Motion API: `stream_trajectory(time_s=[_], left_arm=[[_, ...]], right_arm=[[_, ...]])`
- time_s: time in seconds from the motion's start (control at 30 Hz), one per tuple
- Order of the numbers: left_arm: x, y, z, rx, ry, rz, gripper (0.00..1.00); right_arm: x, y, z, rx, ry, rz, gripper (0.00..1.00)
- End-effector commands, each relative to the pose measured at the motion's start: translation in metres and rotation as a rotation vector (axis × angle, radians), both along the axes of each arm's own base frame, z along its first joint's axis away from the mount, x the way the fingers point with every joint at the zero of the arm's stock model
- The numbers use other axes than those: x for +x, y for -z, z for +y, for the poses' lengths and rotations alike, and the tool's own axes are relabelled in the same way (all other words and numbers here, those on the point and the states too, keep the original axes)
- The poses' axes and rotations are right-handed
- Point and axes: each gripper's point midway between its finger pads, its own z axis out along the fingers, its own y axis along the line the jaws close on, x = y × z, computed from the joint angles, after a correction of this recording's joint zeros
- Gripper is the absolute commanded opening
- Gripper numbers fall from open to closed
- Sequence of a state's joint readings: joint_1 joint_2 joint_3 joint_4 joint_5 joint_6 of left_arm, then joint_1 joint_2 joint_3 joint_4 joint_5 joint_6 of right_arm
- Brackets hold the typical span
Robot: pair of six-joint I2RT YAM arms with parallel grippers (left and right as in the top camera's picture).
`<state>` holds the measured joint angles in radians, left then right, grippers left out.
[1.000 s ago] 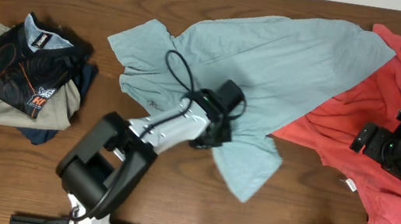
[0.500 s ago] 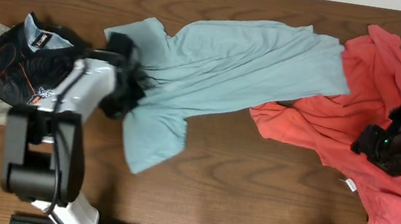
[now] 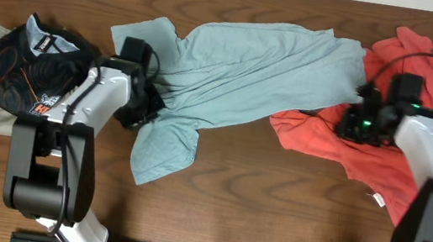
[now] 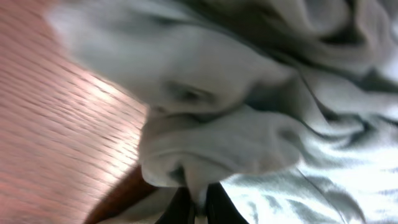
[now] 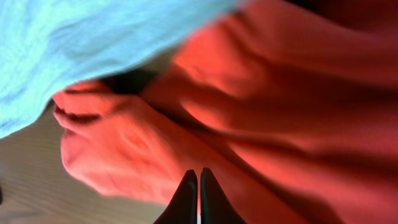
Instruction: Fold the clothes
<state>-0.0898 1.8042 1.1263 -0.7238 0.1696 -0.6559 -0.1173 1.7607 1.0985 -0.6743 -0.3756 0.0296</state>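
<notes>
Tightly clenched, the left gripper [image 4: 198, 210] is shown pinching a bunched fold of the pale blue-grey T-shirt [image 3: 250, 66], which is stretched across the upper middle of the frame. The right gripper [image 5: 199, 186] is pressed shut over the coral-red garment [image 3: 400, 176] at right; whether cloth is caught cannot be told. Where the shirt's end overlaps the red cloth, both could be dragged together. The folded black top [image 3: 28, 73], close at left, could be disturbed. Bare table [image 3: 270, 222] is left along the lower middle.
</notes>
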Motion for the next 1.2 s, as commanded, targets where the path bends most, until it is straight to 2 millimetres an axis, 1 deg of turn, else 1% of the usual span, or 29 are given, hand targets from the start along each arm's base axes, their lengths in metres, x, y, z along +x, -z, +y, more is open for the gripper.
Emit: stream_trajectory(time_s=[0.0,0.07,0.13,0.2,0.23,0.3,0.4,0.47,0.53,0.6,0.7,0.77,0.8,0.87,0.93,0.97,1.03,1.1,1.17], left_arm=[[-0.005,0.001,-0.007,0.000,0.031,0.004,0.06],[-0.005,0.001,-0.008,0.000,0.034,0.005,0.06],[-0.005,0.001,-0.008,0.000,0.037,0.005,0.06],[-0.005,0.001,-0.008,0.001,0.054,0.002,0.06],[-0.005,0.001,-0.008,0.001,0.057,0.002,0.06],[-0.005,0.001,-0.008,0.001,0.057,0.002,0.06],[-0.005,0.001,-0.008,0.001,0.057,0.002,0.07],[-0.005,0.001,-0.008,0.001,0.057,0.002,0.06],[-0.005,0.001,-0.008,0.002,0.060,0.001,0.06],[-0.005,0.001,-0.007,0.009,0.060,0.001,0.06],[-0.004,0.001,-0.007,0.008,0.060,-0.003,0.06],[-0.003,0.001,-0.007,0.008,0.059,-0.006,0.06],[-0.003,0.001,-0.007,0.008,0.059,-0.007,0.06],[-0.003,0.001,-0.007,0.008,0.059,-0.007,0.06],[-0.003,0.001,-0.007,0.008,0.059,-0.007,0.06],[-0.002,0.001,-0.007,0.008,0.059,-0.009,0.06],[-0.002,0.001,-0.007,0.008,0.059,-0.011,0.06],[-0.001,0.001,-0.007,0.007,0.059,-0.014,0.06],[-0.001,0.001,-0.007,0.007,0.059,-0.014,0.06]], right_arm=[[0.006,0.020,0.025,0.033,-0.083,0.001,0.04],[0.007,0.034,0.021,0.002,-0.081,0.019,0.04],[0.003,0.048,0.009,-0.061,-0.060,0.059,0.02],[-0.003,0.061,-0.013,-0.167,-0.012,0.114,0.02],[-0.009,0.067,-0.030,-0.241,0.036,0.151,0.02],[-0.020,0.072,-0.065,-0.376,0.145,0.216,0.02],[-0.038,0.070,-0.113,-0.533,0.292,0.285,0.05],[-0.052,0.065,-0.148,-0.622,0.409,0.326,0.09],[-0.070,0.061,-0.177,-0.669,0.523,0.373,0.10],[-0.092,0.058,-0.203,-0.683,0.658,0.428,0.14],[-0.122,0.057,-0.232,-0.640,0.842,0.495,0.14],[-0.136,0.056,-0.244,-0.591,0.935,0.516,0.14],[-0.139,0.057,-0.247,-0.541,0.974,0.514,0.15],[-0.134,0.055,-0.249,-0.416,1.024,0.483,0.17],[-0.114,0.048,-0.246,-0.273,0.990,0.395,0.18],[-0.096,0.042,-0.242,-0.195,0.925,0.314,0.20],[-0.063,0.022,-0.232,-0.081,0.813,0.157,0.24],[-0.030,-0.007,-0.219,0.011,0.692,-0.021,0.26],[-0.003,-0.038,-0.201,0.079,0.552,-0.190,0.28]])
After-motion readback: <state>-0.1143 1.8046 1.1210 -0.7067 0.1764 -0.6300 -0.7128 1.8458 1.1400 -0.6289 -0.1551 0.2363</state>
